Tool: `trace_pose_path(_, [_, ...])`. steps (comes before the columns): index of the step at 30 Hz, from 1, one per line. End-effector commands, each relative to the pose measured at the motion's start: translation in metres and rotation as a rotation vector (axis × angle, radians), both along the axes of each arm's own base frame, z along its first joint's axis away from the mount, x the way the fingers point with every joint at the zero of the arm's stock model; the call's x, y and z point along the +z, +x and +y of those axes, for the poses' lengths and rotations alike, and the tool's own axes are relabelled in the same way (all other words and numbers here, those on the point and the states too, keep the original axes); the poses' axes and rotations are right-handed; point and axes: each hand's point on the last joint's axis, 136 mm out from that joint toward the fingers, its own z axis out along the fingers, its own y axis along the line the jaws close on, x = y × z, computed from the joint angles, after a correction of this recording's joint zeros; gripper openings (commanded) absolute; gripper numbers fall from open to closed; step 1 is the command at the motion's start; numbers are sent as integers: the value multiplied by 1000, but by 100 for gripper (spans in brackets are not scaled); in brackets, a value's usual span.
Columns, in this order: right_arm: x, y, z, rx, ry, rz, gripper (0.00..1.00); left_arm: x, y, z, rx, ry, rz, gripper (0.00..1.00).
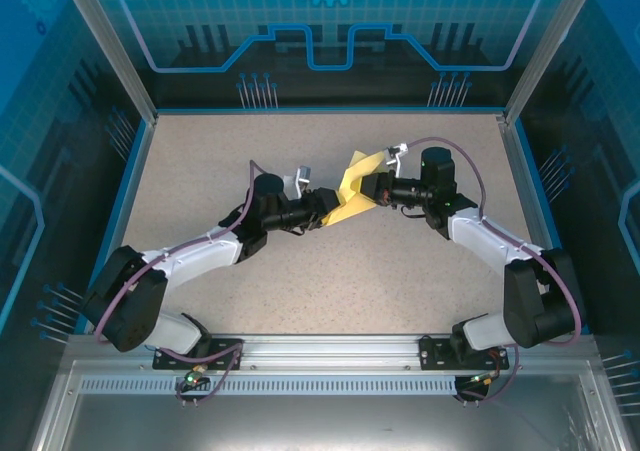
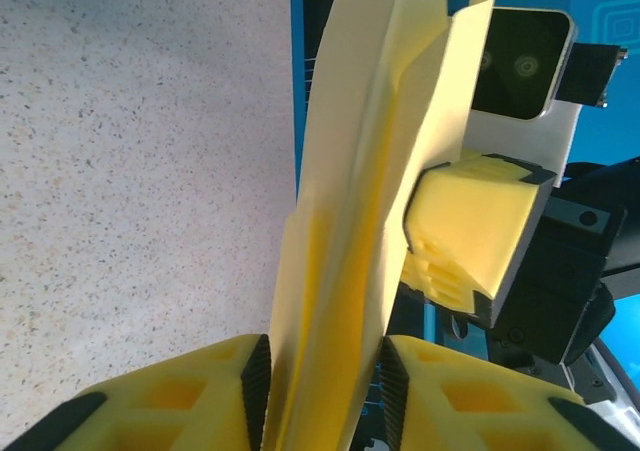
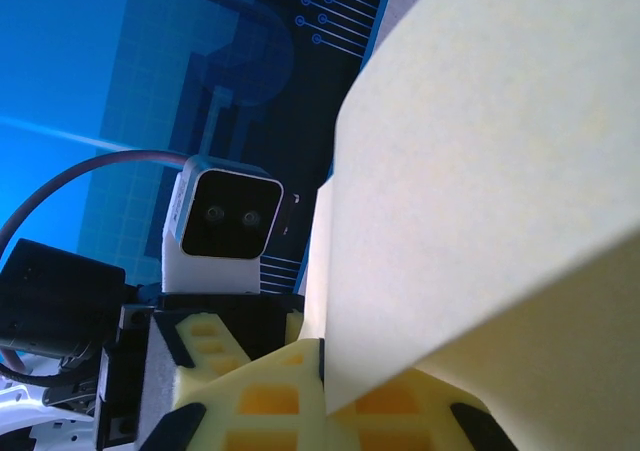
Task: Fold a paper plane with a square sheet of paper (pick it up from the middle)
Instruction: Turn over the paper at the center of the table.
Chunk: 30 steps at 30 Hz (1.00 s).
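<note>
The pale-yellow sheet of paper (image 1: pixel 352 184) hangs above the middle of the table, folded into a long creased strip with layered flaps. My left gripper (image 1: pixel 330 209) reaches it from the left. In the left wrist view the folded paper (image 2: pixel 350 221) fills the gap of my left gripper (image 2: pixel 325 381) and touches both black pads. My right gripper (image 1: pixel 371 189) comes in from the right, its yellow fingers (image 2: pixel 465 231) clamped on the sheet's upper part. In the right wrist view the paper (image 3: pixel 480 171) rises out of my right gripper (image 3: pixel 323 369), which is shut on it.
The speckled table (image 1: pixel 300 291) lies bare round both arms, framed by blue walls and a metal rail (image 1: pixel 330 351) at the near edge. The left wrist camera housing (image 3: pixel 222 221) faces the right one at close range.
</note>
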Motion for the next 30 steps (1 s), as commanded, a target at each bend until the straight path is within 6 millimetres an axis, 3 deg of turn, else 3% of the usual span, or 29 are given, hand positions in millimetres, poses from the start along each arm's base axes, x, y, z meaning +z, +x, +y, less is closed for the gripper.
trace_pose_path(1, [-5,-2,0,18,8,9,4,12,0,0,-28,6,-39,33])
trace_pose_path(17, [-20,-1,2,28,-8,45,8,14,0,4,-48,-7,-50,14])
trace_pose_path(22, [-23,0,0,19,-16,51,14,13,1,5,-51,14,-57,10])
trace_pose_path(28, [-31,-1,-12,-7,-68,67,31,13,3,11,-62,88,-91,10])
trace_pose_path(30, [-34,-2,-21,-22,-94,68,37,9,2,18,-75,195,-113,10])
